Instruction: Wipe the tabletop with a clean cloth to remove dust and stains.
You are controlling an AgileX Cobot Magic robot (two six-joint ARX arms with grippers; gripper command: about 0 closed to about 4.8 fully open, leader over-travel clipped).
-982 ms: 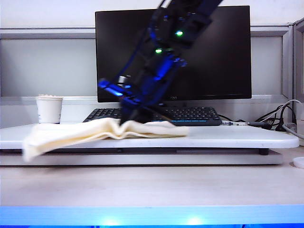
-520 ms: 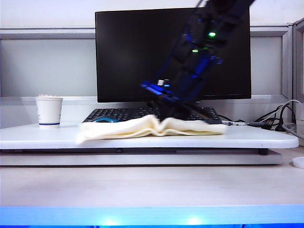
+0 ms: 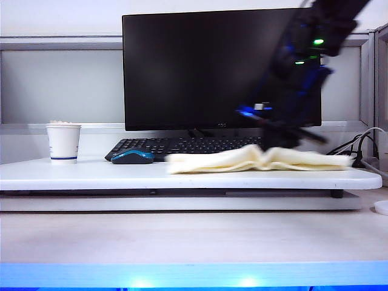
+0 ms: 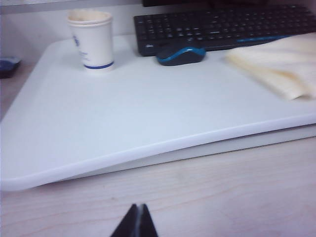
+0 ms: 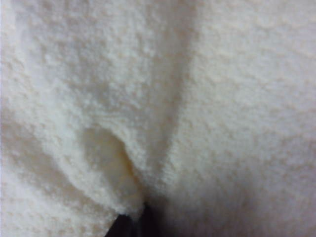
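At the near side, the left gripper [image 4: 138, 222] is parked over the wood desk [image 4: 207, 192], just off the front edge of the tabletop [image 3: 91, 173]. Its jaws are shut and nothing is held.

On the tabletop, the cloth [image 3: 254, 160] is spread along the right part, close to the right edge. A fold in its middle is pinched tight by the right gripper [image 5: 131, 222], which comes down from above.

Farther back, the mouse [image 3: 132, 157] and keyboard [image 3: 182, 145] are found, and a paper cup [image 3: 63, 143] near the back left corner.

The cloth could be dragged off the right edge, or the cables [image 3: 357, 151] could be snagged, if the sweep is carried too far that way.
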